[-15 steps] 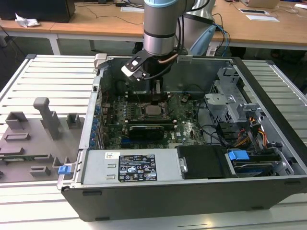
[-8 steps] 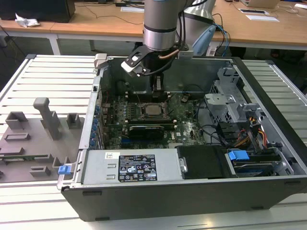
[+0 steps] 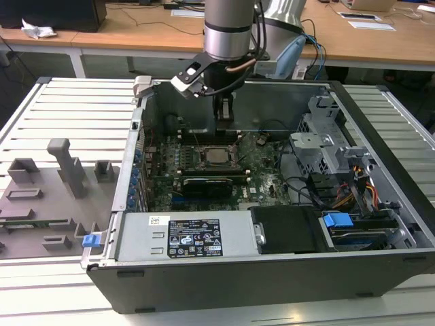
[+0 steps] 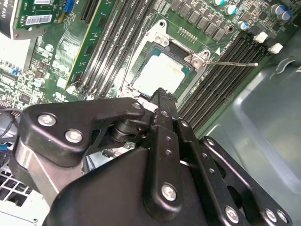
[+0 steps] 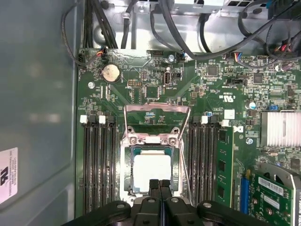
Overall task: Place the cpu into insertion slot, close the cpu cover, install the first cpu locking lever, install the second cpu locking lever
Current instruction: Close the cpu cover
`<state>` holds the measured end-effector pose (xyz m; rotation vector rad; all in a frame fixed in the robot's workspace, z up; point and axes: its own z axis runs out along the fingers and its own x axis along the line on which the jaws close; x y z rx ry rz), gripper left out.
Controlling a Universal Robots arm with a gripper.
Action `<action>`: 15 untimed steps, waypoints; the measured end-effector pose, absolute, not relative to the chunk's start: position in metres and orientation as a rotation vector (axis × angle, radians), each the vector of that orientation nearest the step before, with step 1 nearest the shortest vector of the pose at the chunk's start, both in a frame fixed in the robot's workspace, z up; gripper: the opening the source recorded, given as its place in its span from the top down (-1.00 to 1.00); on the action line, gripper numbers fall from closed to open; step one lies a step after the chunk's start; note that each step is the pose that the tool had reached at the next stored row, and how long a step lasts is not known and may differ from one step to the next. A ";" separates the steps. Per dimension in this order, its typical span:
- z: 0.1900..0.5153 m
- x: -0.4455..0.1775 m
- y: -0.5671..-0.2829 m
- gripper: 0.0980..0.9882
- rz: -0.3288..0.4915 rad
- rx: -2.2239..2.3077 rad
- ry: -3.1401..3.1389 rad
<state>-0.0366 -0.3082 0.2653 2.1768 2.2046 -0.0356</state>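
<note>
Although its jaws are pressed together, the gripper (image 5: 159, 182) grips nothing. The cpu (image 5: 151, 169) lies seated in the insertion slot (image 5: 126, 165) just below the jaw tips. The cpu cover (image 5: 156, 109) stands raised just beyond them.

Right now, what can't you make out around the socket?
- Chip: both wrist views. Its edge nearest the gripper is hidden behind the gripper, so whether the tips touch it cannot be told.
- Cover and lever: exterior view. Both are too small there to tell how they are set.
- Board beside the chip: second wrist view. Much of it is blocked by the gripper's black body.
</note>
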 end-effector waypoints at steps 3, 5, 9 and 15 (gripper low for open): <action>0.271 -0.037 -0.308 0.97 -0.036 2.176 2.204; 0.272 -0.037 -0.309 0.97 -0.037 2.176 2.204; 0.272 -0.036 -0.313 0.97 -0.037 2.176 2.204; 0.271 -0.023 -0.307 0.97 -0.037 2.176 2.204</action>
